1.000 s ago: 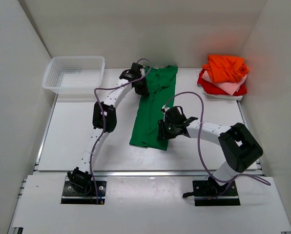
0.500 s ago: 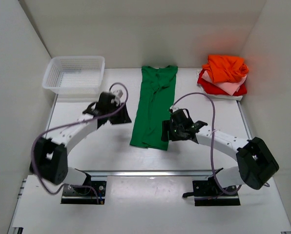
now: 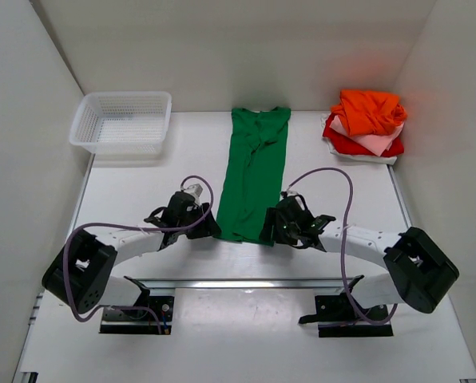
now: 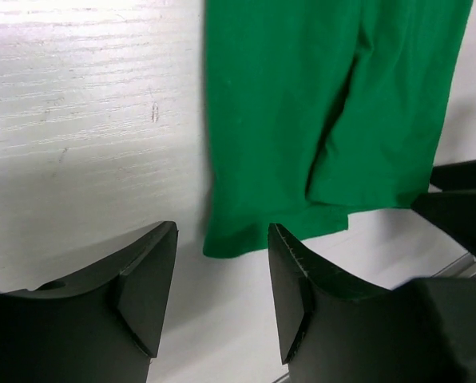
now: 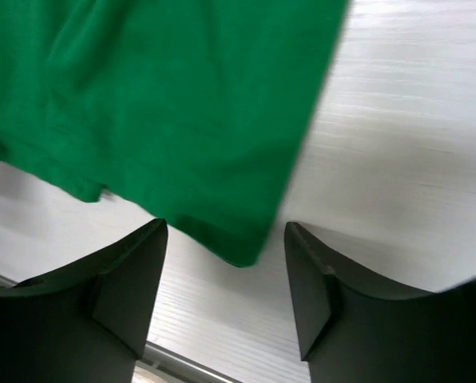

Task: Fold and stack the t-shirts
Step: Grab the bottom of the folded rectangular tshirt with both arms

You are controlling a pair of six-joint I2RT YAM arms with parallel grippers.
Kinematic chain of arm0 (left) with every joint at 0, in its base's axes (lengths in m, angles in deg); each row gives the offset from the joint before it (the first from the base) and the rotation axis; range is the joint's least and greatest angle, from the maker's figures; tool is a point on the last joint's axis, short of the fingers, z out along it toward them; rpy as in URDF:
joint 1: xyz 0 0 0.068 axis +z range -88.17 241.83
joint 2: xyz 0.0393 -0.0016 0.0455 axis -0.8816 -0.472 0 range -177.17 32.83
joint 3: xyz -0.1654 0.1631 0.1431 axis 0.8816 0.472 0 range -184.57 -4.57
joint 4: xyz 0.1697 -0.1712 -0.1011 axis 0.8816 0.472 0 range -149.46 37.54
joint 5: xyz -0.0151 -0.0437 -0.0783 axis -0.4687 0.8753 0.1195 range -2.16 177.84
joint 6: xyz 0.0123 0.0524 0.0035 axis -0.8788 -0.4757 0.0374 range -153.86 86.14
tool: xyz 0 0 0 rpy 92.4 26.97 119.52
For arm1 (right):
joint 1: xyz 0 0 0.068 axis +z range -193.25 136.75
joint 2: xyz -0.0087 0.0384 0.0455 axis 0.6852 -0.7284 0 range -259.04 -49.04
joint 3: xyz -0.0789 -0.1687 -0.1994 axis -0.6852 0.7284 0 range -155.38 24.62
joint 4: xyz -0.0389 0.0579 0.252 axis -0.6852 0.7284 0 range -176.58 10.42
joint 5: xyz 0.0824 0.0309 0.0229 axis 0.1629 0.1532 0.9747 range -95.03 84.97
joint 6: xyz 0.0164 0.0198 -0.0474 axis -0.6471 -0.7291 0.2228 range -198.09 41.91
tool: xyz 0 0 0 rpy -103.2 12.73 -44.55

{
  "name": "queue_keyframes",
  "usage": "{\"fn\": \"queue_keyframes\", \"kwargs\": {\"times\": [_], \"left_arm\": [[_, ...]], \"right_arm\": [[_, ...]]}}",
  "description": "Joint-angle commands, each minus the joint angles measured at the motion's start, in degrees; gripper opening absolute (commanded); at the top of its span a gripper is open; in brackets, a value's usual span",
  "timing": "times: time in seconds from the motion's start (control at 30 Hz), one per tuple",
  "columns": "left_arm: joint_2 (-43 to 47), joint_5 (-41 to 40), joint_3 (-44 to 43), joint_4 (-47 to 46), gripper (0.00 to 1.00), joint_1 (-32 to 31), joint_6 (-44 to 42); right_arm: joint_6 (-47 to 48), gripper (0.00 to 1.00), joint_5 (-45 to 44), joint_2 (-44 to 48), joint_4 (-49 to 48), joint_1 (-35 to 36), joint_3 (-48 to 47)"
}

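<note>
From the left gripper, open and empty, just ahead to the near left corner of the green shirt. From the right gripper, likewise open and empty, to the near right corner. Flat on the counter, long axis near to far.

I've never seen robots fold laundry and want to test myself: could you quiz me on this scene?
1. True or false: the left gripper and the right gripper are both open.
2. Where does the stack of t-shirts sit, seen from above? A) far right B) near left C) between the arms' bases
3. What colour is the laid-out shirt in the middle?
Key: 1 true; 2 A; 3 green.
</note>
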Motion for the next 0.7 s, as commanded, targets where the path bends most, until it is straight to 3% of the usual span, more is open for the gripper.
{"fn": "queue_keyframes", "kwargs": {"times": [0.0, 0.07, 0.13, 0.17, 0.2, 0.23, 0.27, 0.5, 0.67], "left_arm": [[-0.9, -1.6, 1.4, -6.5, 0.6, -1.1, 3.4], [-2.1, -2.1, 1.2, -7.1, 0.59, -2.0, 3.3], [-3.2, -1.9, 0.8, -7.9, 0.57, -2.5, 4.2], [-3.7, -1.7, 0.7, -8.1, 0.49, -3.0, 4.3], [-4.2, -1.0, 1.0, -9.1, 0.29, -3.4, 4.2], [-4.3, -1.0, 1.9, -10.6, 0.17, -3.4, 4.5], [-4.0, 1.0, 1.9, -10.3, 0.0, -4.0, 4.6], [12.4, -0.9, 8.4, 7.1, 0.0, -10.1, 3.8], [25.8, -0.4, 13.6, 13.2, 0.0, -14.0, 9.5]], "right_arm": [[-3.9, 0.57, -0.2, -2.3, -2.8, 1.7, 1.5], [-4.1, 0.54, -0.5, -3.8, -2.9, 2.8, 1.4], [-3.9, 0.44, 0.0, -4.4, -2.8, 2.9, 1.4], [-3.7, 0.39, 0.5, -5.0, -2.6, 3.0, 1.1], [-3.2, 0.2, 0.9, -5.2, -3.1, 3.1, 1.2], [-3.2, 0.0, 1.2, -5.4, -2.2, 3.4, 1.2], [-3.1, 0.0, 1.7, -5.6, -1.2, 3.6, 1.2], [1.2, 0.0, 7.9, 2.9, 9.1, 7.1, 4.5], [-0.1, 0.0, 12.1, 11.8, 11.6, 10.5, 8.4]]}}
